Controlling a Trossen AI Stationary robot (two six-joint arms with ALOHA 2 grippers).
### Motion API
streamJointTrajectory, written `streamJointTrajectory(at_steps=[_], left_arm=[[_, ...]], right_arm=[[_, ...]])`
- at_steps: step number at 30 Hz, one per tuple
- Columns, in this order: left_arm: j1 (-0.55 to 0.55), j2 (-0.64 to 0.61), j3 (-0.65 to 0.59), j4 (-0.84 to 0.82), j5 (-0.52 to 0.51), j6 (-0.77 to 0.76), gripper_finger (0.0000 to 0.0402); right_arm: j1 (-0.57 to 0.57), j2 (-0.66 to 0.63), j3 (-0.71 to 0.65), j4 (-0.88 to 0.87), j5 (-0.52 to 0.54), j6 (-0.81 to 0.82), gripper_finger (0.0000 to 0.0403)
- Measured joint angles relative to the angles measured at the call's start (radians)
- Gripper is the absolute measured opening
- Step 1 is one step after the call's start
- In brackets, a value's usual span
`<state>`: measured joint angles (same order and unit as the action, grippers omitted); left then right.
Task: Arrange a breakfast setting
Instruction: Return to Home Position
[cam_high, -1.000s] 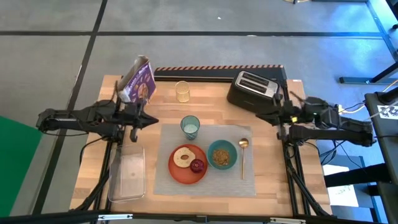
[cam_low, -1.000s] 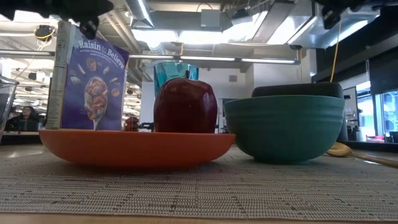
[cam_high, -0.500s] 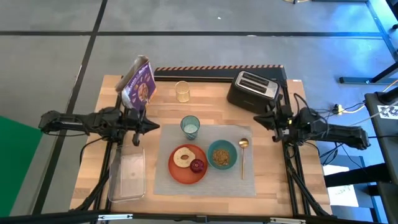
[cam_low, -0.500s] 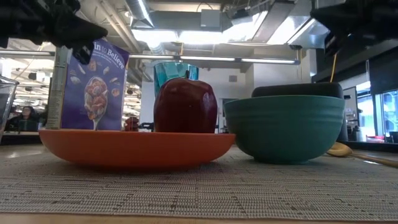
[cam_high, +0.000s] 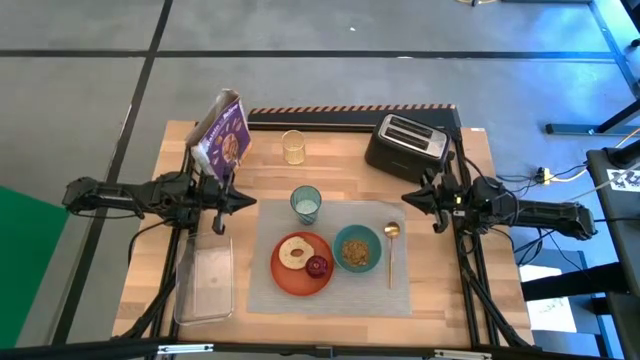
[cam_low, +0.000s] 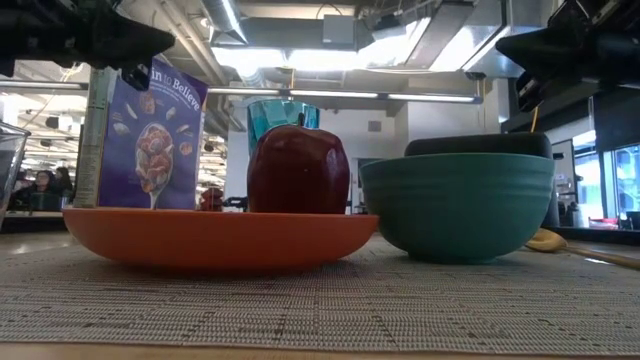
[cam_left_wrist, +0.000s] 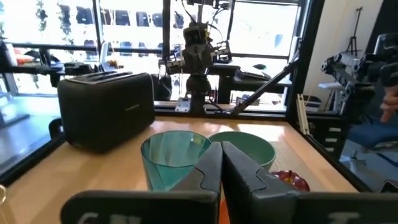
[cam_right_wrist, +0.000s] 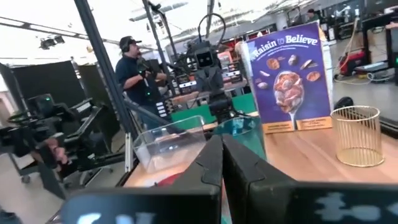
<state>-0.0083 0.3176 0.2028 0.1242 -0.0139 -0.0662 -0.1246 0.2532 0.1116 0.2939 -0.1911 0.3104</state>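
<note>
The grey placemat lies at the near middle of the wooden table, and the whole setting sits on it. The round orange plate takes the mat's left half. It carries the bagel-like ring and, just beside the ring toward the near right, the dark red fruit. The teal bowl stands just right of the plate and holds a brownish filling, probably cereal, though the high view is too coarse to be sure. The gold spoon lies lengthwise on the mat beside the bowl's right side, its bowl end toward the far edge. The translucent green cup stands upright at the mat's far edge, beyond the plate. Off the mat's far left corner the left gripper hovers over bare wood, its fingers pressed together on nothing. It is between the purple cereal box and the clear container. Off the far right corner the right gripper hangs near the black toaster, likewise clenched and empty. A small gold wire holder stands between box and toaster. Past the table's left side, a person stands in the room.
</note>
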Motion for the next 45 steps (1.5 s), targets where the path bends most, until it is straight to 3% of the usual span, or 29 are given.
streamJointTrajectory(at_steps=[4,8,16,24,29,34,40,45], left_arm=[[0.000,0.000,-0.002,-0.004,0.002,0.016,0.0001],[0.000,0.000,-0.055,0.065,0.024,0.001,0.0000],[0.000,0.000,-0.167,0.254,0.017,-0.032,0.0000],[0.000,-0.047,-0.172,0.213,0.051,-0.028,0.0000],[0.001,-0.175,-0.172,0.089,0.051,-0.028,0.0000],[0.000,-0.316,-0.172,-0.010,0.028,-0.002,0.0000],[0.001,-0.314,-0.176,-0.028,0.020,0.010,0.0000],[0.001,-0.316,-0.195,-0.011,0.005,0.054,0.0000]], right_arm=[[0.000,-0.057,0.000,-0.075,-0.028,-0.005,0.0000],[0.000,-0.110,0.000,-0.164,0.045,-0.027,0.0000],[0.000,-0.121,0.000,-0.165,0.054,-0.029,0.0000],[0.000,-0.169,0.000,-0.203,-0.017,-0.028,0.0000],[0.000,-0.253,0.000,-0.284,0.016,-0.031,0.0000],[0.000,-0.251,-0.006,-0.266,-0.023,-0.031,0.0000],[0.000,-0.251,-0.098,-0.104,-0.038,-0.006,0.0000],[0.001,-0.251,-0.104,-0.134,-0.058,-0.001,0.0000]])
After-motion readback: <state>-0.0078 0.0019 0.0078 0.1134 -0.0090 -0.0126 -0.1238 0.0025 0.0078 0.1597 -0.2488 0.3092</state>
